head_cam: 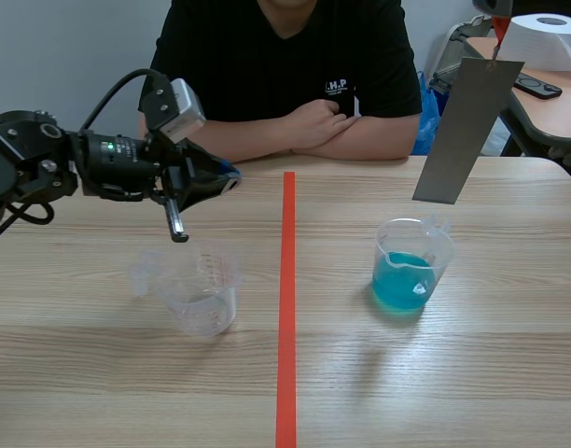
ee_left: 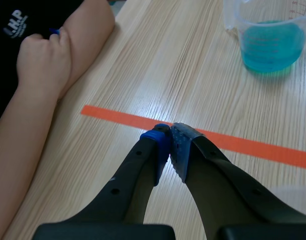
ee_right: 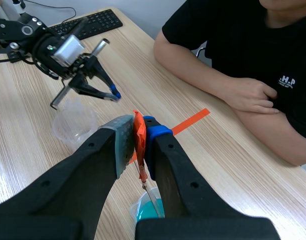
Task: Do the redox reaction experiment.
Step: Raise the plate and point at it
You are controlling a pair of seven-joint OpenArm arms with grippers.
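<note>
Right wrist view showed the right gripper [ee_right: 138,129] closed narrowly on a small orange-red tab [ee_right: 140,140], its two pads pressed against the tab's sides. From that tab a flat grey metal strip [head_cam: 467,131] hung straight down, seen edge-on past the fingers. In the scene view its lower edge was above the clear plastic beaker of blue liquid [head_cam: 411,271], just over the rim and not in the liquid. That beaker stood on the pale wooden surface [head_cam: 453,392], on the right arm's side of the orange-red tape line.

The left gripper [ee_left: 170,131] was closed with its pads meeting and nothing between them. It hovered over the surface on the other side of the tape line, well apart from the blue beaker. An empty clear plastic beaker [head_cam: 206,294] stood below and just ahead of it in the scene view.

A person in a black shirt [head_cam: 285,56] sat across the surface with folded forearms resting on its far edge.
</note>
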